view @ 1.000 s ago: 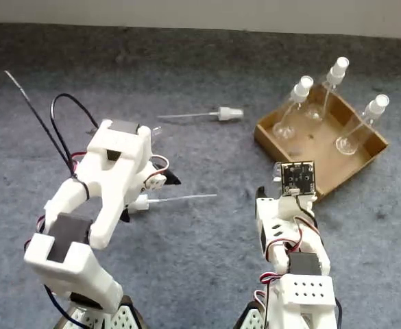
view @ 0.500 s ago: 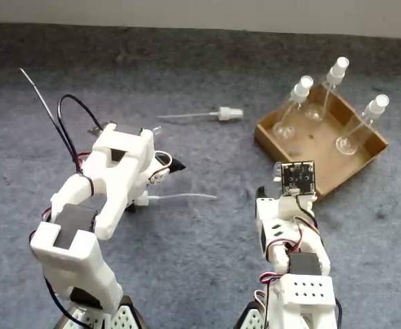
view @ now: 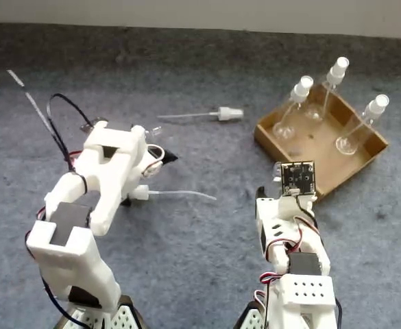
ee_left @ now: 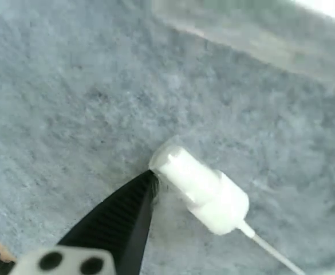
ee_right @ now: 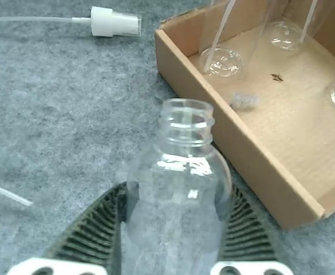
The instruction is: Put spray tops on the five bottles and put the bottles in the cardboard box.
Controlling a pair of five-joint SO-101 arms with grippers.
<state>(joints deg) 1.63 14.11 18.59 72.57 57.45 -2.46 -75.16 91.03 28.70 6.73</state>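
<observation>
High view: I see grey carpet [view: 207,260] over the table. My left gripper [view: 149,175] is low over it, with a white spray top [view: 142,194] right beside it, its thin tube lying out across the carpet. A second spray top [view: 229,113] lies farther back, well apart from both arms. The cardboard box [view: 265,133] sits at the back on my right, with three capped bottles [view: 301,89] standing inside. A clear glint behind my left arm [view: 104,185] could be another bottle; I cannot tell.

Left wrist view: the left gripper [ee_left: 136,200] touches the cap end of the spray top [ee_left: 201,186], which lies on the carpet. This gripper is apart.

Right wrist view: my right gripper [ee_right: 178,197] is clamped on an open clear bottle [ee_right: 187,123], held upright just beside the near wall of the cardboard box [ee_right: 236,149]. The second spray top [ee_right: 115,23] lies beyond it.

My reading: three of five bottles are finished. The held bottle needs a top, then boxing, and one more bottle after it.
</observation>
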